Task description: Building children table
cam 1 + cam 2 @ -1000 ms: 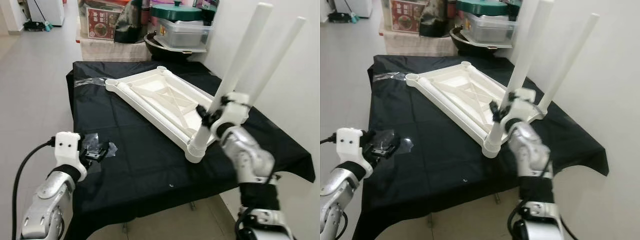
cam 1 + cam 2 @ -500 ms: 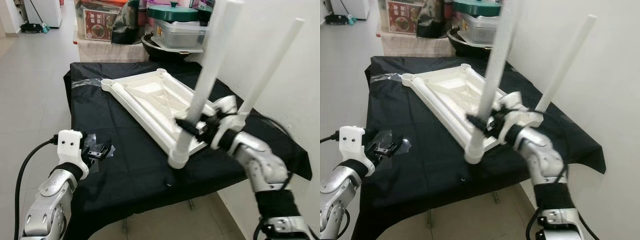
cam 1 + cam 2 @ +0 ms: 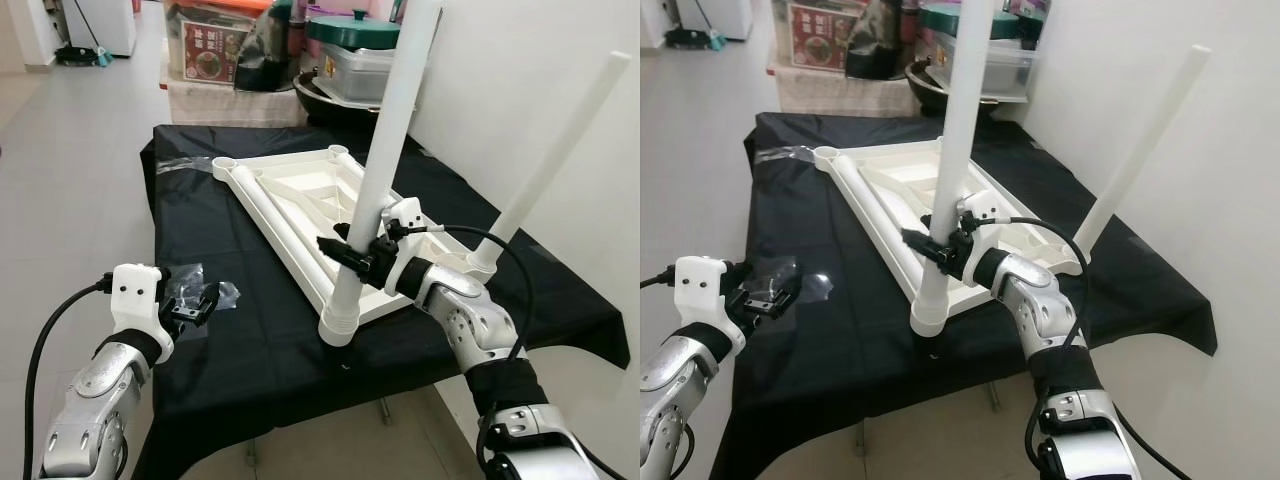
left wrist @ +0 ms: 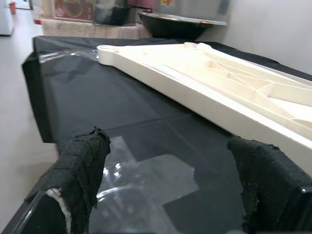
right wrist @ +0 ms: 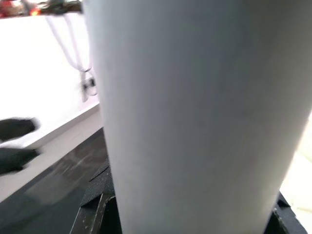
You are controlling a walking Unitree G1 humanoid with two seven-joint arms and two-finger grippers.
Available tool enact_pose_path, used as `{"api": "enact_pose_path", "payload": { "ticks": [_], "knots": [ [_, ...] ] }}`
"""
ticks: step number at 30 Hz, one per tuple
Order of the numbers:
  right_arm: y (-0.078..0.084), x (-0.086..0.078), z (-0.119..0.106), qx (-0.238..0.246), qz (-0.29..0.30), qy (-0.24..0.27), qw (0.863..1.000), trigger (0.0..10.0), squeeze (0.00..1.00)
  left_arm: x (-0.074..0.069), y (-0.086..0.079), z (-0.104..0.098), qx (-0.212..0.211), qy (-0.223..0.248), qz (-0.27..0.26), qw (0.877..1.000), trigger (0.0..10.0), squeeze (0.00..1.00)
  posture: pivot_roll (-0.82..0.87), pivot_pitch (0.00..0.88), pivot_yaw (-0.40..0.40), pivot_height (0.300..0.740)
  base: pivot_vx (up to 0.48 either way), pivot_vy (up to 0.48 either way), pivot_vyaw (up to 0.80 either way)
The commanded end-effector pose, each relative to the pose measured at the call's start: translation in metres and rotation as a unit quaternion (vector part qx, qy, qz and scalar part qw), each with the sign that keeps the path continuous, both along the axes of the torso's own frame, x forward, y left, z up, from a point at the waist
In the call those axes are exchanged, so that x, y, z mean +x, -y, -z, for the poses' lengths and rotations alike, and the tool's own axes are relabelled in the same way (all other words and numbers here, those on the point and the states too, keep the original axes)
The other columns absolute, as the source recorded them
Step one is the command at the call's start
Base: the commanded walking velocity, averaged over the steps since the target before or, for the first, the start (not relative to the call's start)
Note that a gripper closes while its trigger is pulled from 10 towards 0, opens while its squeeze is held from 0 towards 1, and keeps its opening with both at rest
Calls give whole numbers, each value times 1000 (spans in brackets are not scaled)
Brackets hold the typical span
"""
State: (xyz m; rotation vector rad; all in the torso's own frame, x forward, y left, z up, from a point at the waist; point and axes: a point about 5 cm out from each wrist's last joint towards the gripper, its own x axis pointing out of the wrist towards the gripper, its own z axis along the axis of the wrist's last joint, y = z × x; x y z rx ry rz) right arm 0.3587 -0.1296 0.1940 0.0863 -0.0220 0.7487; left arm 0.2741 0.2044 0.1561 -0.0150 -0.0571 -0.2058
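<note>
The right gripper (image 3: 352,253) is clenched on a white table leg (image 3: 385,150) standing in the near corner socket of the upturned tabletop (image 3: 290,195). It looks seated, though a tilted push could jam it. The left gripper (image 3: 190,305) hovers spread apart, nearer than the tabletop.

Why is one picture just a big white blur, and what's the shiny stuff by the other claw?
In the right wrist view the white table leg sits so close to the camera that it looks soft and featureless. In the left wrist view light glints off clear plastic film on the black cloth, between the left claw's out-of-focus fingers. Both eye views look sharp.
</note>
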Motion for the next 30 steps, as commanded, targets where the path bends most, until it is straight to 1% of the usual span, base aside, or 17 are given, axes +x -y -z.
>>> {"api": "enact_pose_path", "payload": {
  "ticks": [1, 2, 3, 4, 5, 6, 7, 8, 9, 10, 12, 15, 17, 19, 23, 28, 30],
  "knots": [
    [21, 6, 5, -1, 81, -18, 997, 0, 0, -2, 0, 0, 6, 0, 2, 1000, 10000, 0, 152, 0, -164, 740, 0, 0, 0],
    [30, 9, 10, -5, 156, -37, 987, 0, 0, -1, 0, 1, 6, -1, 3, 1000, 10000, 0, 147, 0, -162, 740, 0, 0, 0],
    [36, 11, 14, -8, 206, -49, 977, 0, 0, -1, 1, 1, 6, -1, 4, 1000, 10000, 0, 147, 0, -162, 740, 0, 0, 0],
    [51, 8, 23, -25, 329, -86, 940, 0, 0, -1, 2, 1, 6, -1, 5, 1000, 10000, 0, 146, 0, -161, 740, 0, 0, 0],
    [62, 4, 30, -40, 413, -111, 903, 0, 0, -1, 2, 1, 7, -1, 6, 1000, 10000, 0, 146, 0, -161, 740, 0, 0, 0],
    [62, 4, 30, -40, 413, -111, 903, 0, 0, -1, 2, 1, 7, -1, 6, 1000, 10000, 0, 146, 0, -161, 740, 0, 0, 0],
    [66, -6, 35, -47, 471, -125, 872, 0, 0, -1, 2, 2, 7, -1, 6, 1000, 10000, 0, 145, 0, -161, 740, 0, 0, 0],
    [62, -19, 39, -42, 504, -135, 852, 0, 0, -1, 2, 2, 7, -1, 6, 1000, 10000, 0, 146, 0, -157, 740, 0, 0, 0],
    [57, -27, 41, -33, 513, -138, 847, 0, 0, -1, 2, 2, 7, -2, 5, 1000, 10000, 0, 146, 0, -157, 740, 0, 0, 0],
    [49, -34, 42, -21, 514, -144, 846, 0, 0, -1, 2, 2, 8, -2, 5, 1000, 10000, 0, 145, 0, -149, 740, 0, 0, 0],
    [43, -37, 43, -14, 511, -148, 847, 0, 0, -1, 2, 3, 8, -2, 5, 1000, 10000, 0, 145, 0, -149, 740, 0, 0, 0],
    [29, -41, 42, -1, 495, -148, 856, 0, 0, -1, 2, 3, 12, -4, 9, 1000, 10000, 0, 144, 0, -142, 740, 0, 0, 0],
    [29, -41, 42, -1, 495, -148, 856, 0, 0, -1, 2, 3, 12, -4, 9, 1000, 10000, 0, 144, 0, -142, 740, 0, 0, 0],
    [28, -37, 38, 11, 483, -135, 865, 0, 0, 0, 0, 3, 20, -3, 11, 1000, 10000, 0, 135, 0, -135, 740, 0, 0, 0],
    [28, -33, 37, 19, 473, -131, 871, 0, 0, 1, 0, 2, 23, -2, 12, 1000, 10000, 0, 134, 0, -138, 740, 0, 0, 0],
    [33, -40, 39, 15, 484, -140, 863, 0, 0, -1, 1, 2, 24, 0, 10, 1000, 10000, 0, 134, 0, -138, 740, 0, 0, 0],
    [34, -41, 37, 19, 483, -135, 865, 0, 0, -2, 1, 2, 25, 0, 10, 1000, 10000, 0, 134, 0, -138, 740, 0, 0, 0]
  ]
}}
